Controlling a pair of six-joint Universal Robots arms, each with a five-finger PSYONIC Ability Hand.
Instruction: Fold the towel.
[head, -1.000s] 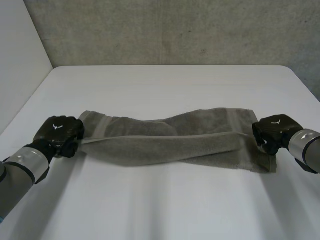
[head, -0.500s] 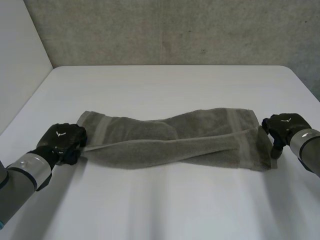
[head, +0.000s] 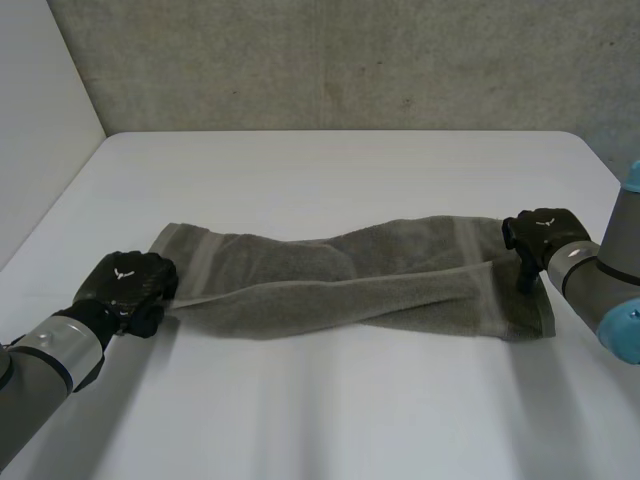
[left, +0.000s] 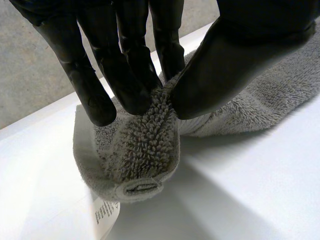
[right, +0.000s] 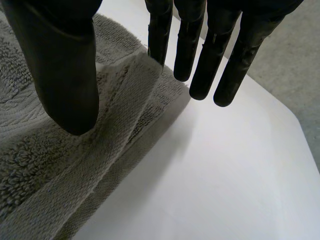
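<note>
**Head view.** The towel (head: 350, 280) lies across the middle of the white worktop (head: 330, 170). Its long axis runs from 9 o'clock to 3 o'clock, and it is already doubled lengthwise into a loose, slightly twisted band. The left hand (head: 125, 285) sits at the 9 o'clock end and the right hand (head: 535, 235) at the 3 o'clock end. With one hand at each short end, the band could be drawn taut or one end carried over to the other. The likeliest hindrance is the towel's own twist and its rumpled upper layer. A grey wall (head: 350, 60) rises beyond the 12 o'clock edge, well apart from the work.

**Left wrist view.** The left hand (left: 235, 60) is closed on the cloth, with thumb and fingertips pinching a raised ridge of the towel (left: 145, 145). Past the fingertips the end of the towel rolls under. A white care label (left: 105, 215) pokes out from beneath it onto the worktop (left: 250, 190). The pinch probably gathers both layers so that they lift together.

**Right wrist view.** The right hand (right: 65, 75) is open and grasps nothing, its fingers straight and parted from the thumb. The thumb hangs over the pile of the towel (right: 60, 165). The fingers reach over the end edge and the bare worktop (right: 215, 175) beside it, and a low fold of the border runs between thumb and fingers. The stance reads as a straddle of that edge ahead of closing. Whether the fingertips touch the cloth cannot be told.
</note>
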